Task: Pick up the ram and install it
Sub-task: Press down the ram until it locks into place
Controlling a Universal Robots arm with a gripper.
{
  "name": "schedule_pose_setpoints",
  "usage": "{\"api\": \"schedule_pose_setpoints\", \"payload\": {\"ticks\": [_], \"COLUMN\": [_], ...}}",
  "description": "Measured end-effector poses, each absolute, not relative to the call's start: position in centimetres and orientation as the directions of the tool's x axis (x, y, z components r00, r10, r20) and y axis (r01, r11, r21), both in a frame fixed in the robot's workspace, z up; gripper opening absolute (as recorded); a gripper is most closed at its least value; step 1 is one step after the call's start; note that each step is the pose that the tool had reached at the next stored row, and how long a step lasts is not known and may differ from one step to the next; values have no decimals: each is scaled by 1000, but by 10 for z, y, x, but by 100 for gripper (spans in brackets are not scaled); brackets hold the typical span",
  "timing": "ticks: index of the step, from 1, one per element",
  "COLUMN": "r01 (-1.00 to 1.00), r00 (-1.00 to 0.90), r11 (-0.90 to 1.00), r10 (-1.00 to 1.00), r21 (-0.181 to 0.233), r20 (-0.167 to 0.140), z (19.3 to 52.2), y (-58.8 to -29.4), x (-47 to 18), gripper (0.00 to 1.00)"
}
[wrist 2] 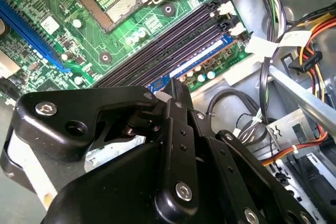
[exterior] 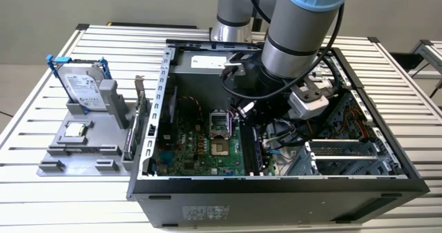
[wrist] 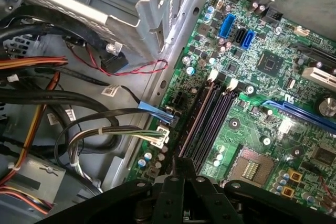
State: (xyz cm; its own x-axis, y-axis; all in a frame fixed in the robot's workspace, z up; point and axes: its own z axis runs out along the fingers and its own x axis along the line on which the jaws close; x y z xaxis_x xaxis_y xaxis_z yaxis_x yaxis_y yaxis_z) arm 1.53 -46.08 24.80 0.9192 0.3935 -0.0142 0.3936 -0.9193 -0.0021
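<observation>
Exterior view: the arm reaches down into the open computer case (exterior: 276, 184), its gripper (exterior: 257, 120) low over the green motherboard (exterior: 200, 145), right above the memory slots (exterior: 250, 151) beside the processor socket (exterior: 218, 124). Both wrist views show the dark slots (wrist 2: 178, 45) just beyond the black gripper body. Its fingers are closed together; whether they grip anything cannot be told. The ram cannot be made out.

Exterior view high, angled down into open computer case (exterior: 276, 184) on slatted table (exterior: 41, 191). Both wrist views close above motherboard (wrist 2: 131, 30), sharing memory slots (wrist: 207, 121).
</observation>
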Motion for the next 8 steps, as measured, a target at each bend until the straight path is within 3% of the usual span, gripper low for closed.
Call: {"api": "schedule_pose_setpoints", "payload": {"ticks": [8], "r01": [427], "r00": [904], "r11": [-904], "r10": [427], "r21": [-2], "r20": [-14], "z": [248], "y": [-460], "x": [15], "gripper": [0]}}
